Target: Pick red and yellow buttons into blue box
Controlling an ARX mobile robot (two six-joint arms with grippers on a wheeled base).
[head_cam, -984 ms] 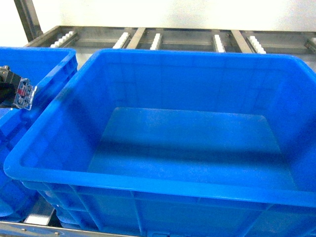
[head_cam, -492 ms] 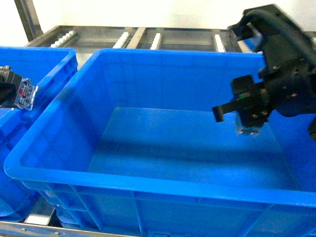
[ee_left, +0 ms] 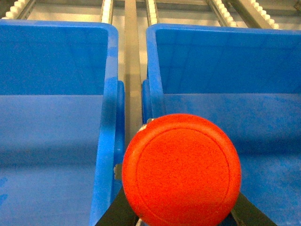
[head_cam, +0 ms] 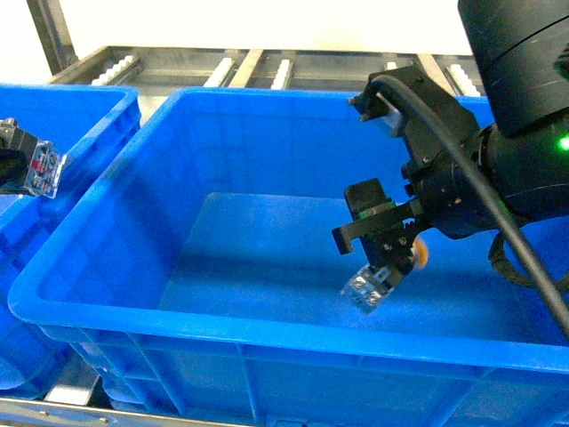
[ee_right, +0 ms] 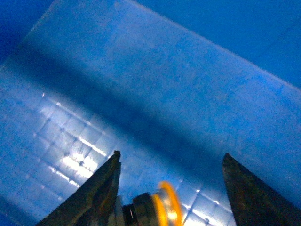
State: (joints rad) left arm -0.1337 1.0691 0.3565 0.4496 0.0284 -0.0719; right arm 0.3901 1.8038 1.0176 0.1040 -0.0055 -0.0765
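Right end effector (head_cam: 384, 267) is hanging inside the blue box (head_cam: 267, 329), just right of its middle, releasing the yellow button (head_cam: 391, 267), contact block tilting down-left above the box floor. Left end effector (head_cam: 13, 169) is hovering over the neighbouring crate (head_cam: 80, 98) at far left, gripping the red button (ee_left: 181, 169), its cap filling the left wrist view.
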